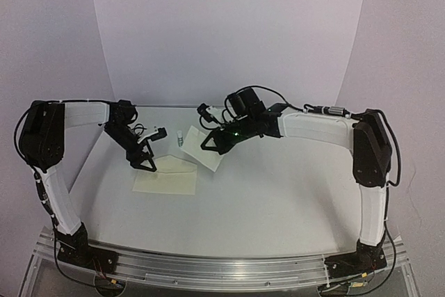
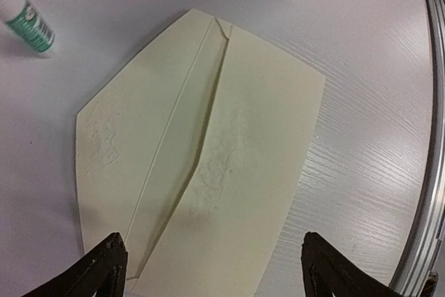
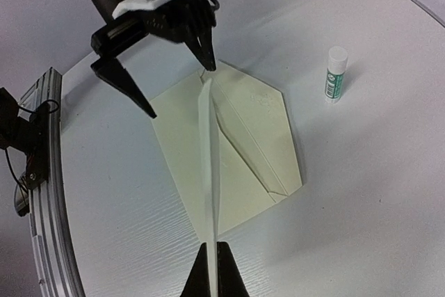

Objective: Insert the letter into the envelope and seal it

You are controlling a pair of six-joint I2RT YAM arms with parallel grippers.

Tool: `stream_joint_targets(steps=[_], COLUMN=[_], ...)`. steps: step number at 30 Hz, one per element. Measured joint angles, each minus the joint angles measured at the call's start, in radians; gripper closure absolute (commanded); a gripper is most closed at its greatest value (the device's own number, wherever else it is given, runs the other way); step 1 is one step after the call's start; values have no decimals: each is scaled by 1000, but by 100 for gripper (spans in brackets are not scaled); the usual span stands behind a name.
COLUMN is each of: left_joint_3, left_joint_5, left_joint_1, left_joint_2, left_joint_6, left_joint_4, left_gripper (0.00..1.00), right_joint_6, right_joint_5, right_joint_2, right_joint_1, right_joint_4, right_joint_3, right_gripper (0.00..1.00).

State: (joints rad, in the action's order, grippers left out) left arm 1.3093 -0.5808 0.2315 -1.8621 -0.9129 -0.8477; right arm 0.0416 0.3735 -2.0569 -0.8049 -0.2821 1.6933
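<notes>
The envelope (image 1: 167, 182) lies flat on the table, pale cream, its triangular flap (image 2: 132, 144) open and spread on the surface. My left gripper (image 1: 146, 164) hovers open just above the envelope's left end (image 2: 208, 193), one fingertip (image 2: 104, 269) over the flap side and the other past the far edge. My right gripper (image 1: 206, 145) is shut on the letter (image 1: 198, 149), a pale sheet held off the table beside the envelope's right end. In the right wrist view the letter (image 3: 209, 172) shows edge-on, rising from the closed tips (image 3: 213, 248) toward the left gripper (image 3: 179, 88).
A white glue stick (image 1: 181, 138) with a green label stands behind the envelope, between the two grippers, and also shows in the wrist views as the glue stick (image 3: 335, 74) (image 2: 28, 22). A metal rail (image 2: 434, 137) runs along the table's edge.
</notes>
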Motion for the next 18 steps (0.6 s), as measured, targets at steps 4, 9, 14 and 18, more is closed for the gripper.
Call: stream_joint_targets(steps=[4, 9, 14, 18], left_joint_3=[-40, -112, -230, -314], left_joint_5=[13, 64, 128, 183], left_joint_1=[34, 8, -7, 12], left_joint_2=[1, 3, 34, 61], left_joint_6=[-114, -143, -193, -263], left_joint_4=[35, 132, 225, 291], left_gripper=[9, 9, 9, 15], right_joint_6=[-28, -83, -131, -166], right_joint_5=[-4, -26, -41, -57], right_joint_2=[-16, -73, -197, -274], right_joint_1=[1, -4, -27, -41], right_joint_4=[18, 118, 231, 285], right_joint_3=[32, 91, 171, 194], right_gripper=[100, 100, 100, 100])
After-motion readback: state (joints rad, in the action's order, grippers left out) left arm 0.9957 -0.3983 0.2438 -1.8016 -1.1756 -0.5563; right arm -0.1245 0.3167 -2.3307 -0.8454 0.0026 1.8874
